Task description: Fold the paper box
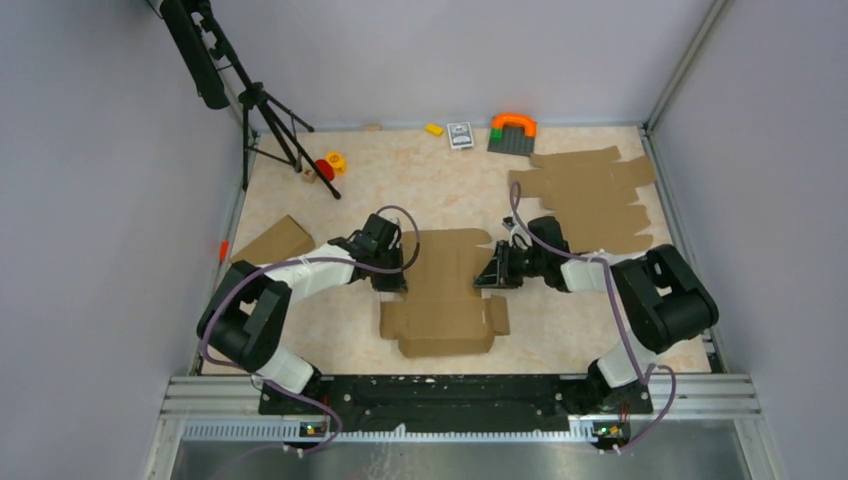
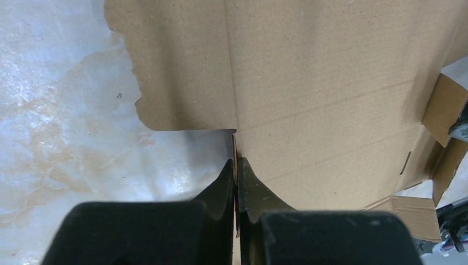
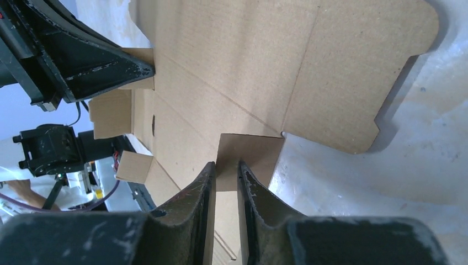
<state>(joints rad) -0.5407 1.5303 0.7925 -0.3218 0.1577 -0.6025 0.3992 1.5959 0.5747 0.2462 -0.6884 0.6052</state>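
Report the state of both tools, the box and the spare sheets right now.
paper box: mostly flat, side flaps partly raised
left tool: shut on the paper box edge
right tool: jaws narrowly apart at a side flap, grip unclear
pile of cardboard sheets: flat, unfolded

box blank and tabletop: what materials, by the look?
paper box: brown corrugated cardboard, matte; faint flute lines and pressed creases show. tabletop: glossy beige-white marble pattern with glare; probably laminate or printed film, can't tell which.

paper box (image 1: 445, 290): brown cardboard, matt, faintly ribbed
tabletop (image 2: 66, 110): pale marbled, smooth, glossy beside the paper box
right gripper (image 3: 226, 164): black plastic, matt, white-scuffed
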